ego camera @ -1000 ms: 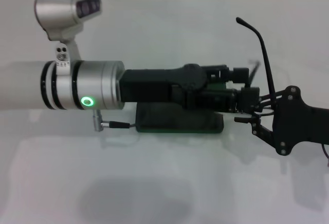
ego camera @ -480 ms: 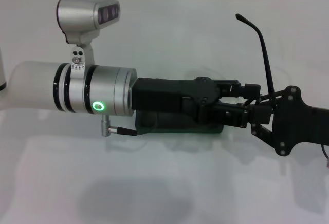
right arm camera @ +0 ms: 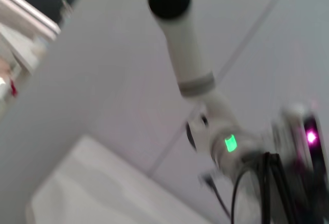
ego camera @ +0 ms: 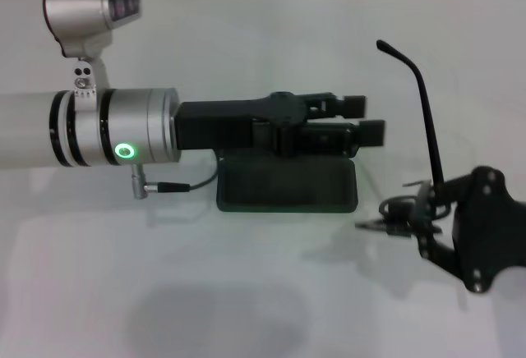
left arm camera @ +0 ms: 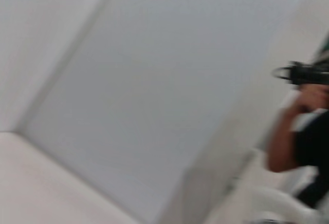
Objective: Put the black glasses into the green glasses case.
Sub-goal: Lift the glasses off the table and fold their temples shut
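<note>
The green glasses case [ego camera: 287, 185] is lying open near the middle of the white desk [ego camera: 246, 292]. The left gripper [ego camera: 362, 120] is hovering high above its far rim, fingers spread and holding nothing. Toward the desk's right edge, the right gripper [ego camera: 407, 218] is pinching the black glasses [ego camera: 423, 112], one temple arm pointing upward

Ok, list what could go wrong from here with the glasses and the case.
1. The right hand holds the black glasses by one end, off to the side of the green case. One temple arm sticks far up, so it could swing or slip loose.
2. The left hand hangs over the case's far edge, so the glasses may snag on it when brought across.
3. The tall temple arm may not fold flat inside.
</note>
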Motion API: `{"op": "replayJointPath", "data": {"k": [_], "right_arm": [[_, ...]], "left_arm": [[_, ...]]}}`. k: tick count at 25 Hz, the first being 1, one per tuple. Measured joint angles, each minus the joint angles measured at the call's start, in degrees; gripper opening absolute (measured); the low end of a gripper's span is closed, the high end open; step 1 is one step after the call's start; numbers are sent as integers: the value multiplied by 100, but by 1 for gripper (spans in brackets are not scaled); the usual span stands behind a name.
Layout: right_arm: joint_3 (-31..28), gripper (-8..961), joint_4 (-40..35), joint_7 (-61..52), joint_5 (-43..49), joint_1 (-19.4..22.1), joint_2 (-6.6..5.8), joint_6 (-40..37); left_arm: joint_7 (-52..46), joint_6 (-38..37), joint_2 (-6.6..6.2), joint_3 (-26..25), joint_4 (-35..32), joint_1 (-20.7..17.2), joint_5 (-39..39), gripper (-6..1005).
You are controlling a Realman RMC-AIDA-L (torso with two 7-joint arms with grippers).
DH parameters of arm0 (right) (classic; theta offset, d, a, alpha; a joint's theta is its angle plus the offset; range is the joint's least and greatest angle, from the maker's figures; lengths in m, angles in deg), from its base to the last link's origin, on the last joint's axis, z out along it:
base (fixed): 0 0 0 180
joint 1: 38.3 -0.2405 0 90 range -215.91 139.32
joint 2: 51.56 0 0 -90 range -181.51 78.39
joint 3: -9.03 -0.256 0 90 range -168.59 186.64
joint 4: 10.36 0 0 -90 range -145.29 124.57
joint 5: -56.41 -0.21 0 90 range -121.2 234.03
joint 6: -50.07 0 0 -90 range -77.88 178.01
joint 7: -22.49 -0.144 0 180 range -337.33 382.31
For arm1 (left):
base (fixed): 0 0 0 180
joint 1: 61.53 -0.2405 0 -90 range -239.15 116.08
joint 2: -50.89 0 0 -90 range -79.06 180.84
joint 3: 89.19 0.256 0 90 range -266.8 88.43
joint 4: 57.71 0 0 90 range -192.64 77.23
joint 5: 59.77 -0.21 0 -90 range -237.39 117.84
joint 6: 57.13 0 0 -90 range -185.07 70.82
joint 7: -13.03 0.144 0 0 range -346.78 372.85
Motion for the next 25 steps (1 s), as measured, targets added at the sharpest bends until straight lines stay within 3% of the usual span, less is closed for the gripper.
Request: {"op": "replayJointPath", "data": {"k": [4, 10, 16, 25], "right_arm": [[4, 113, 201, 127, -62, -38, 8, -827], [124, 113, 1139, 107, -78, -613, 45, -1587], [187, 112, 2546, -10, -138, -1498, 55, -1360], [155, 112, 2715, -479, -281, -1592, 42, -506]], "left_arm": [[87, 790, 3, 0, 41, -70, -14, 845], [520, 1406, 328, 17, 14, -14, -61, 844], [817, 1220, 356, 15, 8, 54, 143, 844], [1401, 275, 353, 68, 4, 43, 232, 844]]}}
